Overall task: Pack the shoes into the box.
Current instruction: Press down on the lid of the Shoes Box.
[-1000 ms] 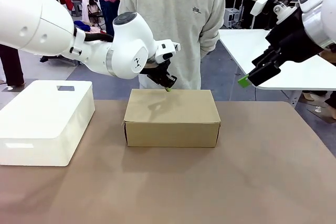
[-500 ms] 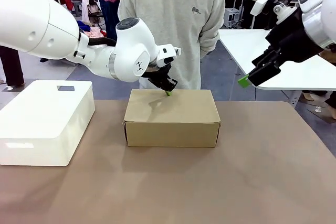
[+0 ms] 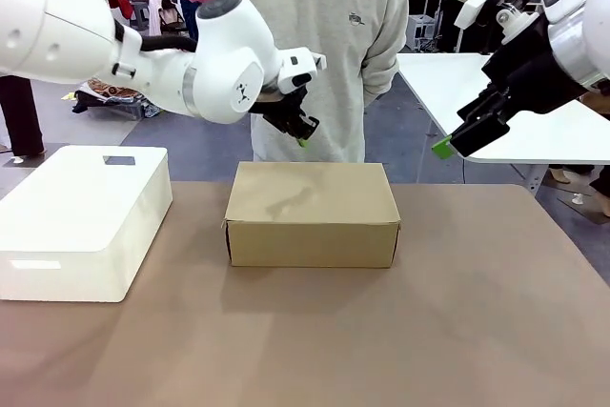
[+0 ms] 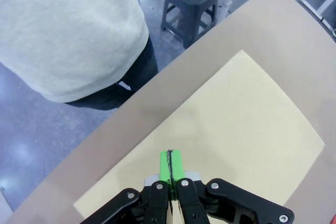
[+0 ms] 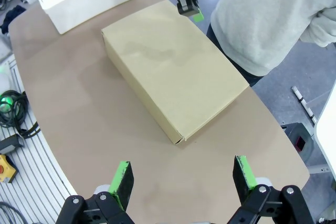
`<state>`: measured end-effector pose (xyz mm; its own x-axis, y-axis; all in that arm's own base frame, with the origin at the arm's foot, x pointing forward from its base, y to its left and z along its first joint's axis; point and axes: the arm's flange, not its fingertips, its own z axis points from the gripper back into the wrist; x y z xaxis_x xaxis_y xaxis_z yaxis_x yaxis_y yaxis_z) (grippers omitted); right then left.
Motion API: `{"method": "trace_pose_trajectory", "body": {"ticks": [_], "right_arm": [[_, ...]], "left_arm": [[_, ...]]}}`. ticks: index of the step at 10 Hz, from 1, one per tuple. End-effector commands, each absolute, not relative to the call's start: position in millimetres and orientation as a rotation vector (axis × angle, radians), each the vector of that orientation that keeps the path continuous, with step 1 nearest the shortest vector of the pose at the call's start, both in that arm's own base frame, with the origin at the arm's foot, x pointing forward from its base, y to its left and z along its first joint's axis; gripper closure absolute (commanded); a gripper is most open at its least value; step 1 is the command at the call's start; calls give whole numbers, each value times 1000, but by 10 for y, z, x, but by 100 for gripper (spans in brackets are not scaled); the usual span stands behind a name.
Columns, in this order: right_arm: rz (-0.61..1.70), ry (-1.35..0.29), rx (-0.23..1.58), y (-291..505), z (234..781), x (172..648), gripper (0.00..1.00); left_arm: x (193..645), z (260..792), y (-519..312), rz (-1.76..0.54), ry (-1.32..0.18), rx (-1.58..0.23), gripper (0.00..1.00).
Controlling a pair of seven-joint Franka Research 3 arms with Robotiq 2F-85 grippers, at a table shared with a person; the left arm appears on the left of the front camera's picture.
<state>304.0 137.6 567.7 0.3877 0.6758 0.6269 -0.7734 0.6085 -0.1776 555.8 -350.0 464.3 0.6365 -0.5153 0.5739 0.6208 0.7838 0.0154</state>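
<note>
Overhead, left fingers point(image 3: 302, 140) pressed together hover above the closed box point(image 3: 313, 213)

No readable text; small chest emblem on person's sweatshirt point(image 3: 356, 18) too small to read.

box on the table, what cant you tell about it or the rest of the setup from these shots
- Inside of the box: lid shut in all views, so shoes or lining can't be confirmed.
- Box's far side: front view, hidden by the box's own top; left gripper, shut, hangs above that edge.
- White bin: near wall hides part of the inside.
- Person's hands: front view, behind their back.
- Right gripper, open: arm cut off by the front view's right edge.
</note>
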Motion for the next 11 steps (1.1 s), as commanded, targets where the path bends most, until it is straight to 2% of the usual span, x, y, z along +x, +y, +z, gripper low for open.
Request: {"method": "trace_pose_trajectory", "body": {"ticks": [1,3,4,11], "right_arm": [[930,-721,155,1381,5683,3039,0],[930,-721,155,1381,5683,3039,0],[930,-721,155,1381,5683,3039,0],[930,-721,155,1381,5683,3039,0]], "left_arm": [[5354,4662,-3335,-613,-587,-162,100],[5253,4778,-3165,-660,-554,-194,100],[5425,4747,-3392,-640,-598,-179,100],[5425,4747,-3392,-640,-598,-179,100]]}}
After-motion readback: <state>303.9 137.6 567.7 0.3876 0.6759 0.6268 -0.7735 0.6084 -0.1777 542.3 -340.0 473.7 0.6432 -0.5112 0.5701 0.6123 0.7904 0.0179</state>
